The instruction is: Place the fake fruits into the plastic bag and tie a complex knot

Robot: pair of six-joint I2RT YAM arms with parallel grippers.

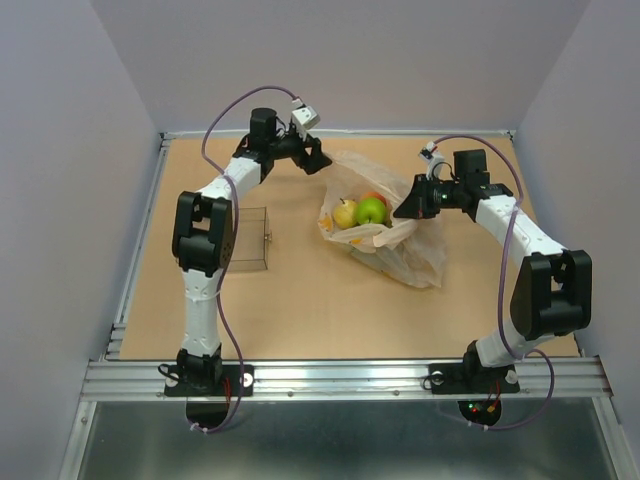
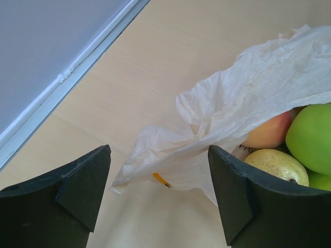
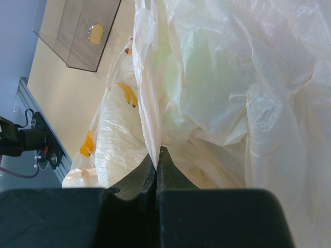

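Observation:
The plastic bag (image 1: 405,252) lies at the table's middle right, whitish with yellow-orange prints, its mouth open. Inside lie the fake fruits (image 1: 360,210): a yellow pear, a green apple and a reddish one. My left gripper (image 1: 318,160) is open at the bag's far left edge; in the left wrist view the bag's loose flap (image 2: 207,124) hangs between my spread fingers (image 2: 83,181), with the green apple (image 2: 313,137), the pear (image 2: 271,164) and a peach-coloured fruit (image 2: 269,135) at the right. My right gripper (image 3: 156,155) is shut on a fold of the bag (image 3: 232,93) at its right rim (image 1: 405,208).
A clear rigid tray (image 1: 250,240) stands left of the bag, beside my left arm; it also shows in the right wrist view (image 3: 77,31). A metal rail (image 1: 340,375) runs along the near edge. Grey walls close off the back and both sides.

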